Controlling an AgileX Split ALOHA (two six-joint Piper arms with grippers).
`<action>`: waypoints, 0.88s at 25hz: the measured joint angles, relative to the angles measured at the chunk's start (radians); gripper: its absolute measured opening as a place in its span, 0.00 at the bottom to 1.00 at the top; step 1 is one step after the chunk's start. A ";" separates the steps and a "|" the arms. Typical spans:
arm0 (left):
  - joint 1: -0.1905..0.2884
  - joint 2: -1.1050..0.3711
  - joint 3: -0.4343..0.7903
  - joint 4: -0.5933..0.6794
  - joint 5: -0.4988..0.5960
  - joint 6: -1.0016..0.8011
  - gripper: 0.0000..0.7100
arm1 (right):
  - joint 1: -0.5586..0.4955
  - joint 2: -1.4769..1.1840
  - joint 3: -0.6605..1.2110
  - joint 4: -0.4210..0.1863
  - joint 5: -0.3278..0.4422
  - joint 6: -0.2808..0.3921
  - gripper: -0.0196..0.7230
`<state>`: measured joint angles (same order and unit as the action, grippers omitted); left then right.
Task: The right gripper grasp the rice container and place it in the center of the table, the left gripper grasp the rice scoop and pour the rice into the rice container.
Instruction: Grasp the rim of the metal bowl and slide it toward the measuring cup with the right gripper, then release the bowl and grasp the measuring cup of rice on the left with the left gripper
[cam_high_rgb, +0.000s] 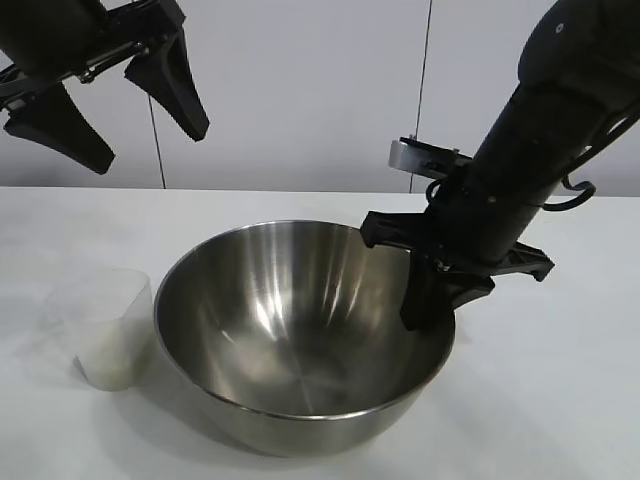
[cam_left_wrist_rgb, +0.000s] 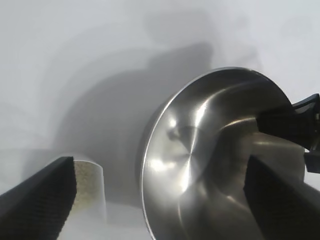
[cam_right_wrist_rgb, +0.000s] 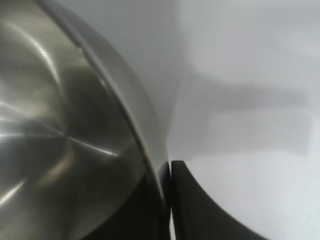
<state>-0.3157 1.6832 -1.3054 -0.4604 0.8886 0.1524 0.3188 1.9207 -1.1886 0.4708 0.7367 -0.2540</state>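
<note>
Rice container (cam_high_rgb: 290, 330): shiny silver steel, streaked with bright reflections.
Rice scoop (cam_high_rgb: 105, 325): frosted, translucent whitish plastic.
Rice (cam_left_wrist_rgb: 86, 185): speckled white.
Left hand (cam_high_rgb: 120, 110): matte black.
Right hand (cam_high_rgb: 440, 290): black.
Table (cam_high_rgb: 560, 400): plain white.

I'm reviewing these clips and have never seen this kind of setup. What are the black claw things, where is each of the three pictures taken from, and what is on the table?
The black claws are the ends of two robot arms. One picture looks at both arms from outside; the other two come from cameras on each arm's wrist.

On the white table stands a large steel bowl, the rice container, which looks empty. Beside it stands a small frosted plastic cup, the rice scoop, with white rice inside.

The right gripper is at the bowl's rim, one finger inside and one outside. Its wrist view shows the rim between the jaws, but not whether they still pinch it.

The left gripper hangs in the air above the cup, jaws spread wide, holding nothing.
</note>
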 joint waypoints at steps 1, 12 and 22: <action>0.000 0.000 0.000 0.000 0.005 0.003 0.93 | 0.000 0.000 -0.023 0.000 0.021 0.000 0.59; 0.000 -0.049 0.002 0.005 -0.037 0.042 0.93 | -0.124 -0.141 -0.142 0.040 0.114 0.044 0.85; -0.069 -0.416 0.519 -0.010 -1.068 0.451 0.89 | -0.196 -0.153 -0.142 0.049 0.136 0.025 0.85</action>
<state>-0.3846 1.2673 -0.7862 -0.4702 -0.1797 0.6038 0.1226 1.7677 -1.3304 0.5202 0.8730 -0.2288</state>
